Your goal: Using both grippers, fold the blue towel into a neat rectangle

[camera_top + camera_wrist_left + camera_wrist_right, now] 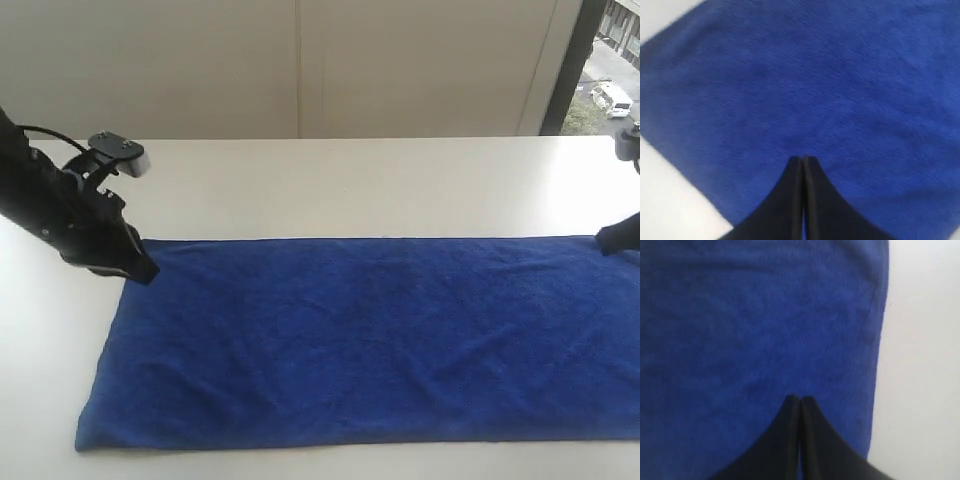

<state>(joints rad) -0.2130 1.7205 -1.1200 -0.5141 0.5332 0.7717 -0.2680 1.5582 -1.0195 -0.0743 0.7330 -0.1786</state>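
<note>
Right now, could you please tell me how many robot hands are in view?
2. In the exterior view, the left hand is at the blue towel's upper left corner, and the right hand is at its upper right corner, mostly cut off by the picture's edge.

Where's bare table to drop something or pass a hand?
Widest bare table: the strip between the wall and the blue towel. Smaller wedge off the towel's left end, exterior view. Crowded at its wall-side corners: left gripper and right gripper sit there.
</note>
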